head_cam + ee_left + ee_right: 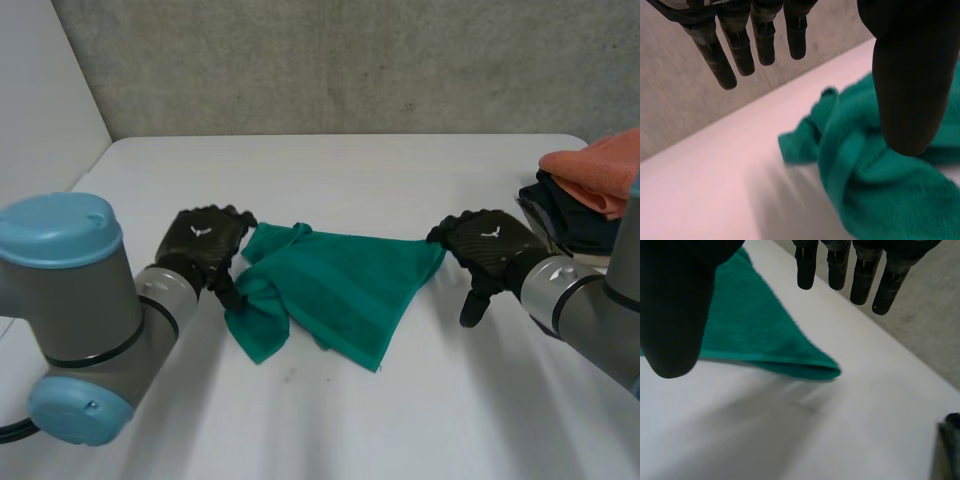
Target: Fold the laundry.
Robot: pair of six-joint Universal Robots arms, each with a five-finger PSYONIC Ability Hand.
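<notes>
At the middle of the white table lies the green terry-cloth towel, partly spread. Its left end is bunched into folds; its right corner lies flat and pointed.

Left hand: at the bunched end, fingers straight, thumb apart above the cloth, gripping nothing.

Right hand: just beside the right corner, fingers straight, gripping nothing.

Expected handling: light, soft and limp. The towel will probably sag and drag rather than slide cleanly.

Recommended hold: pinch the hemmed corners. The bunched end likely needs spreading before its corner can be found.

A stack of folded orange and dark garments sits near the table's right edge.
</notes>
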